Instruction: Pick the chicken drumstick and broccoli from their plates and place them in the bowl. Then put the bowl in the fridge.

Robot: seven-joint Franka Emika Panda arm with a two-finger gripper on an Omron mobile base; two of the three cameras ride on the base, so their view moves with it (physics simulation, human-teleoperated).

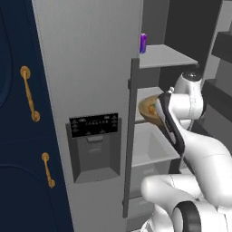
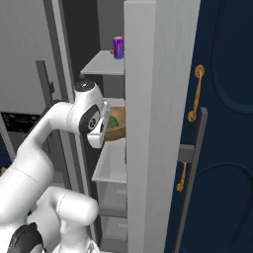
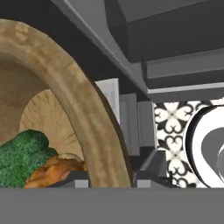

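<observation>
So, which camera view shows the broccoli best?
The hand view: the broccoli lies large and close inside the bowl, beside the chicken drumstick. The right base view shows it only as a small green patch. In the left base view I cannot make it out.

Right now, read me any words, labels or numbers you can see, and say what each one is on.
None can be read.
Dark dispenser panel in the grey metallic fridge door: rows of pale marks, too small and blurred.
Small purple can on the upper fridge shelf: no legible label.
</observation>
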